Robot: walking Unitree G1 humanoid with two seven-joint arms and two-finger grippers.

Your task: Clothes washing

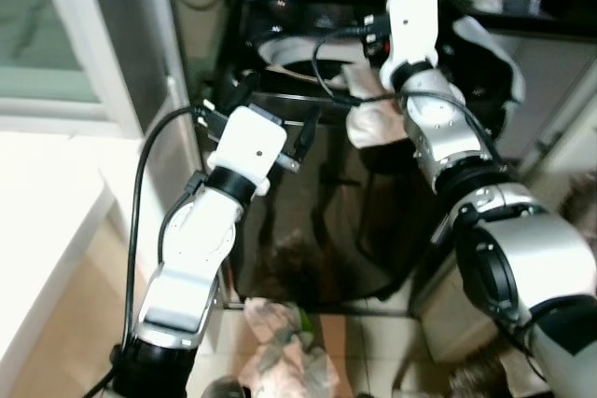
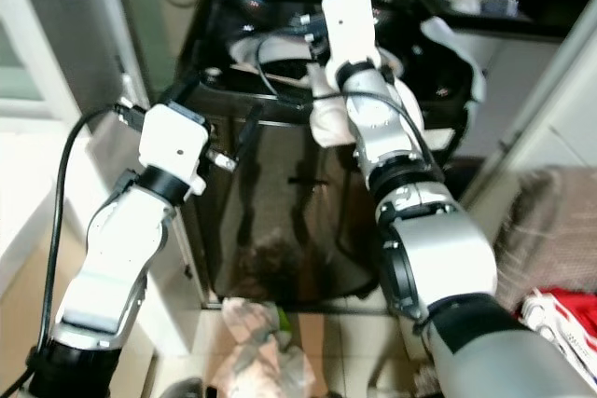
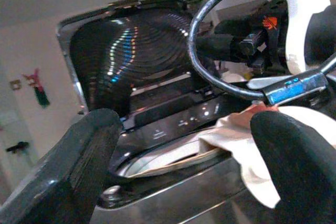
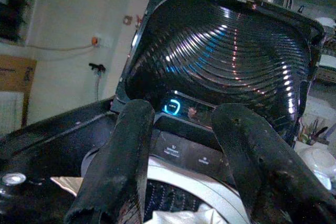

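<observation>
A black top-loading washing machine (image 1: 308,202) stands in front of me with its lid (image 4: 220,51) raised. A pale cloth (image 1: 373,123) hangs over the front rim of the drum opening (image 1: 289,53), just under my right wrist. My right gripper (image 4: 184,116) hovers over the drum, open with nothing between its fingers; a bit of white laundry (image 4: 178,216) lies below it in the drum. My left gripper (image 1: 270,109) is held at the machine's front left corner, open and empty, with the pale cloth (image 3: 231,135) beside one finger.
A heap of crumpled clothes (image 1: 280,342) lies on the floor at the machine's foot. A white door frame (image 1: 84,34) is on the left. On the right are a white cabinet (image 2: 550,128), brownish fabric (image 2: 550,221) and a red item (image 2: 569,314).
</observation>
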